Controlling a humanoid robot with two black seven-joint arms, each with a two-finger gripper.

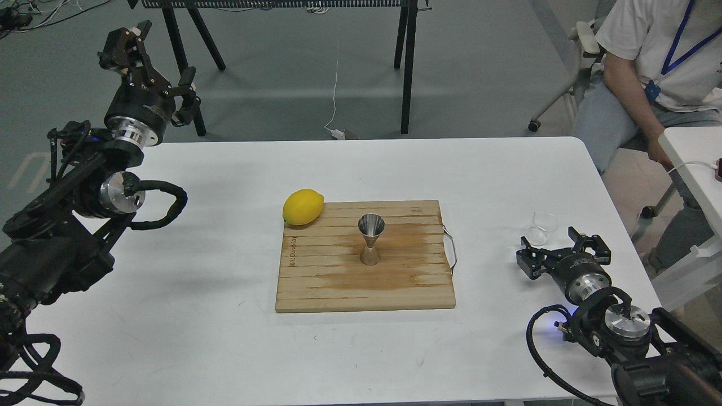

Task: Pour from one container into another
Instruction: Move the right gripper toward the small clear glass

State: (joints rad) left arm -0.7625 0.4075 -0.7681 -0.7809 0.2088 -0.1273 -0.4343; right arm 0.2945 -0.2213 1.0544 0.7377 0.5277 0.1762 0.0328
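A small clear cup [542, 226] stands on the white table at the right, just beyond my right gripper [556, 241]. That gripper is open, its two fingers spread to either side, and the cup sits close in front of the gap without being held. The steel jigger [371, 239] stands upright in the middle of the wooden cutting board [316, 282]. A yellow lemon [303, 207] rests at the board's far left corner. My left gripper [151, 55] is raised high at the far left, off the table's back edge, open and empty.
A seated person [648, 73] and a second white table [696, 158] are at the right, beyond the table edge. Black table legs [407, 67] stand behind the table. The board has a metal handle [450, 248] on its right side.
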